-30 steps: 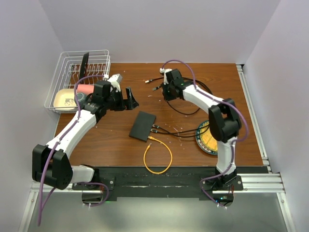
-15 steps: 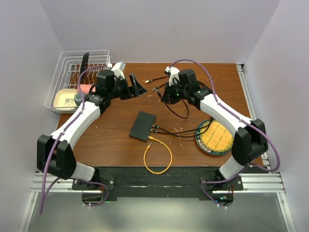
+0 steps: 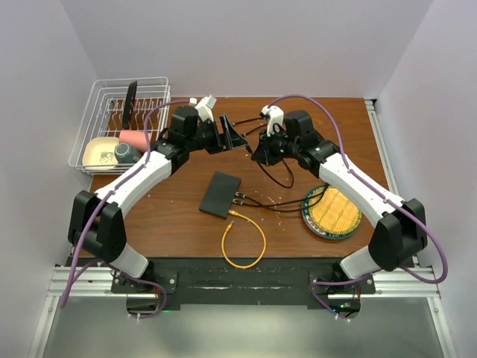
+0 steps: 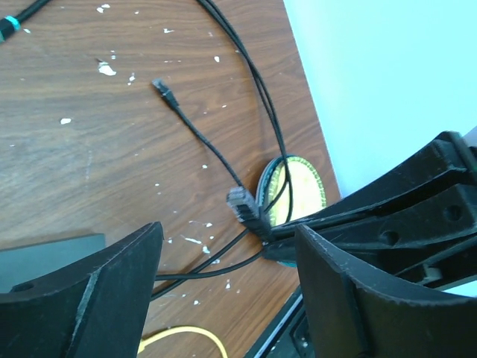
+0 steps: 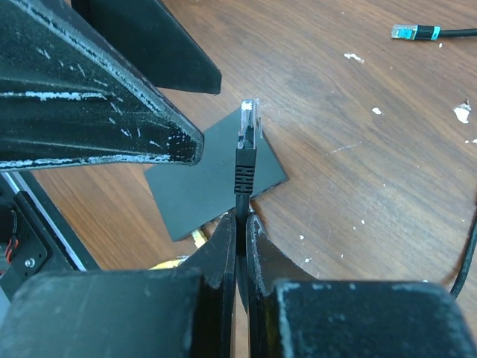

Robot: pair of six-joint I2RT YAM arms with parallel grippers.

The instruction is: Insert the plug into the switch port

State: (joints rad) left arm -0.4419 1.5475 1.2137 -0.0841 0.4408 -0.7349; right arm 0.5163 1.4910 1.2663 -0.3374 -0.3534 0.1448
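On the worktop (image 3: 171,216), at the centre of the top view: the switch (image 3: 220,194), lower in frame than both grippers. Left gripper (image 3: 235,139) spread wide, holding nothing. Right gripper (image 5: 240,224) pinching the cable just behind the plug (image 5: 247,127); plug axis aimed up-frame over the switch.
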